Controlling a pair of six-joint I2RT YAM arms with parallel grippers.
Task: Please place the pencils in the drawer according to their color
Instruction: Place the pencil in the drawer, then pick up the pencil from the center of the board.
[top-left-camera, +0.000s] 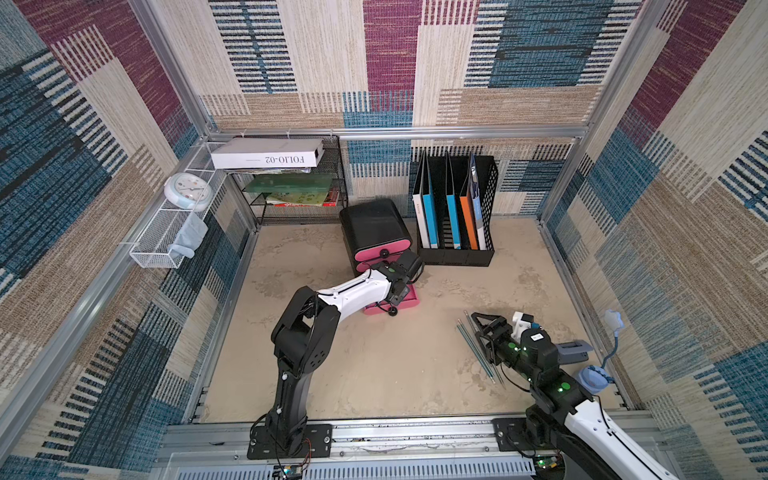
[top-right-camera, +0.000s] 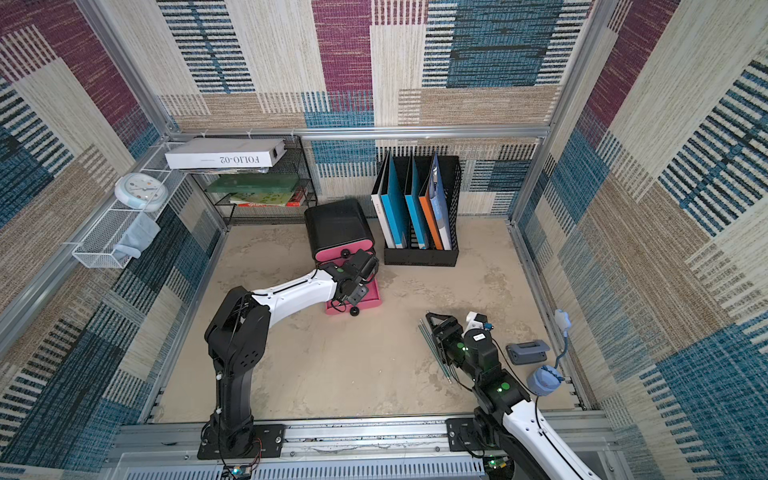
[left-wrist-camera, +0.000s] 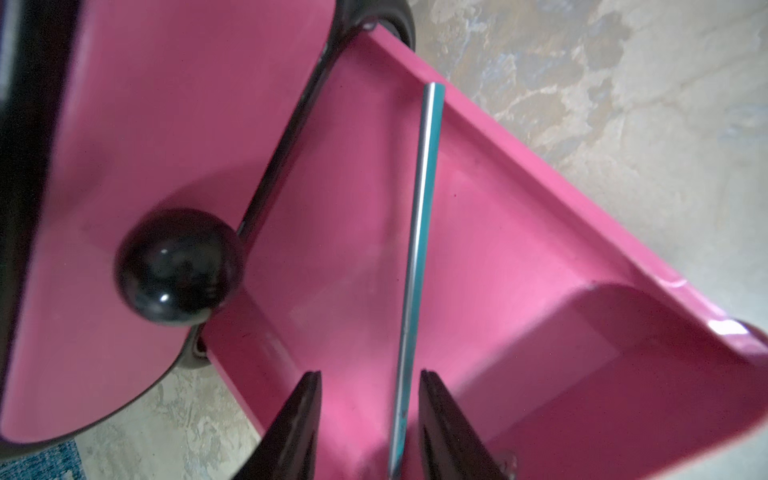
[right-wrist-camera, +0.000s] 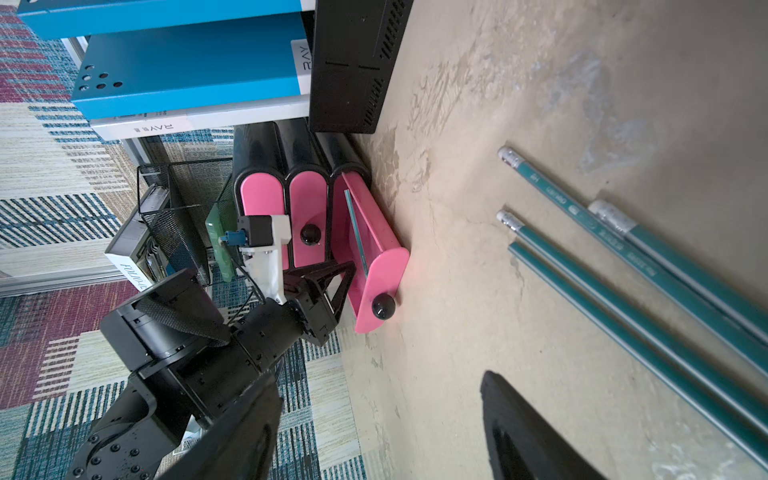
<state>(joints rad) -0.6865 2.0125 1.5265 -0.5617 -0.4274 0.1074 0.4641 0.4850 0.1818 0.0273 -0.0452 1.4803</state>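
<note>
The drawer (top-left-camera: 374, 226) (top-right-camera: 336, 224) is a black chest with pink fronts at the back centre. Its bottom pink tray (left-wrist-camera: 519, 249) (right-wrist-camera: 376, 232) is pulled out onto the table. One teal pencil (left-wrist-camera: 419, 232) (right-wrist-camera: 355, 228) lies lengthwise inside the tray. My left gripper (left-wrist-camera: 371, 374) (top-left-camera: 397, 297) hangs over the tray, open, with that pencil loose between its fingers. Several more teal pencils (right-wrist-camera: 623, 291) (top-left-camera: 478, 353) (top-right-camera: 436, 349) lie side by side on the table at the right. Beside them my right gripper (right-wrist-camera: 378, 382) (top-left-camera: 478, 322) is open and holds nothing.
A black file holder (top-left-camera: 457, 212) with folders stands right of the chest. At the back left is a wire shelf (top-left-camera: 291, 187) of books. A grey stapler-like object (top-left-camera: 573, 349) and a blue cup-like thing (top-left-camera: 594, 380) sit near the right wall.
</note>
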